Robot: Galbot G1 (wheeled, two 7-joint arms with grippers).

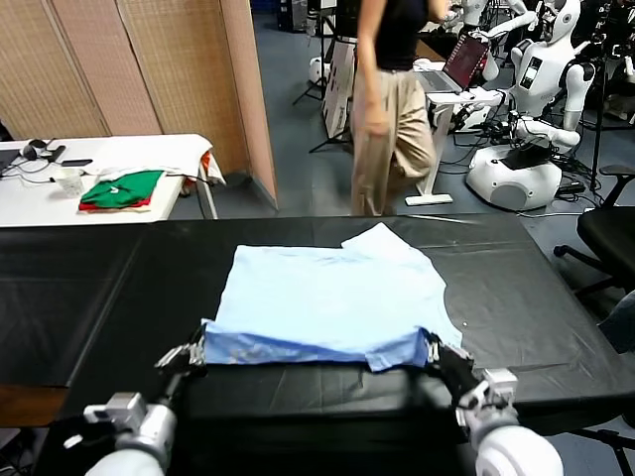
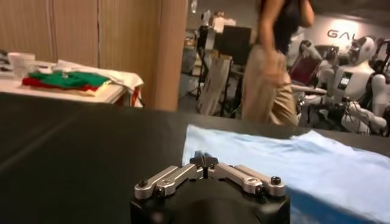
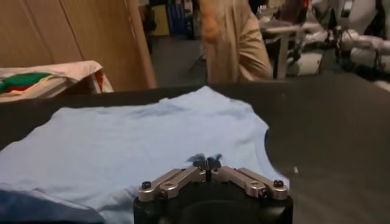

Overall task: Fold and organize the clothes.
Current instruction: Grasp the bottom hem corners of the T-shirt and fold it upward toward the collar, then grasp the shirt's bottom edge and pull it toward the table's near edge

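The clothes are one pale light-blue T-shirt, spread flat in the middle of the black table. Its near hem is raised off the table as a darker blue band. My left gripper is shut on the near left corner of that hem. My right gripper is shut on the near right corner. In the left wrist view the closed fingertips of the left gripper pinch the edge of the T-shirt. In the right wrist view a tuft of blue fabric sticks out of the right gripper, and the T-shirt stretches away beyond it.
A white side table at the back left carries folded green and red garments. A person walks behind the black table. White robots and a desk stand at the back right, and a black chair is at the far right.
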